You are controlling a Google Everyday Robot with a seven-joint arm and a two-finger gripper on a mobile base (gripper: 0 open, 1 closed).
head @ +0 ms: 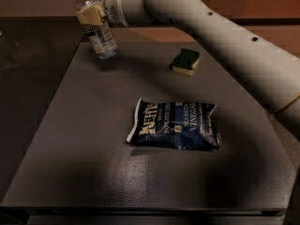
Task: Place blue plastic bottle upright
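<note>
White rounded arm [211,32], tan gripper [91,14], upper left
</note>
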